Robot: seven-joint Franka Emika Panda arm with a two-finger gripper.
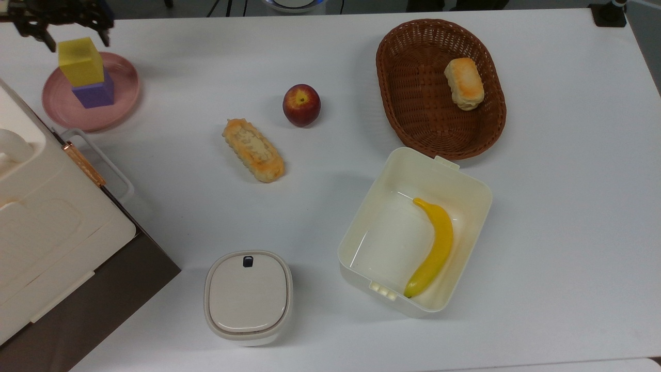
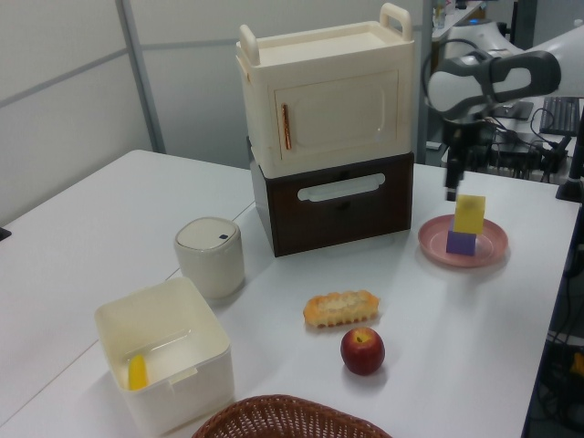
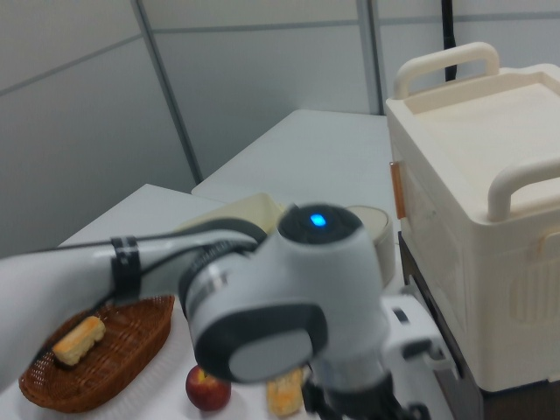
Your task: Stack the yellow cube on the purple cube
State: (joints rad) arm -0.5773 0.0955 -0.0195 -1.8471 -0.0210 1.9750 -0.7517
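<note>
Top view first: the gripper [image 1: 64, 23] hangs at the top view's upper left corner, fingers [image 1: 49, 40] spread wide with nothing between them. Just below the fingertips sits the yellow cube [image 1: 80, 61], free of both pads, and right under it, touching, the purple cube [image 1: 94, 92]. The stack is a little off square, the yellow cube turned and set toward the top view's left on the purple one. Both stand on the pink plate [image 1: 121, 98].

Over to the left view: the gripper [image 2: 451, 190] is up and to the left view's left of the yellow cube [image 2: 471, 213], clear air between them. The purple cube [image 2: 462, 243] peeks out underneath, and the plate [image 2: 493, 251] carries the pair. The cabinet [image 2: 328, 128] stands well off to the left view's left of the fingers.

Farther from the fingers in the top view: an apple [image 1: 301, 105], a long bread [image 1: 253, 150], a basket [image 1: 413, 98] with a bun [image 1: 464, 83] inside, a white box [image 1: 387, 232] holding a banana [image 1: 434, 248], and a lidded canister [image 1: 248, 297] nearest the bottom edge.

Right view: the arm's joint with its blue light [image 3: 315, 220] looms close, the cabinet [image 3: 490, 210] behind it.
</note>
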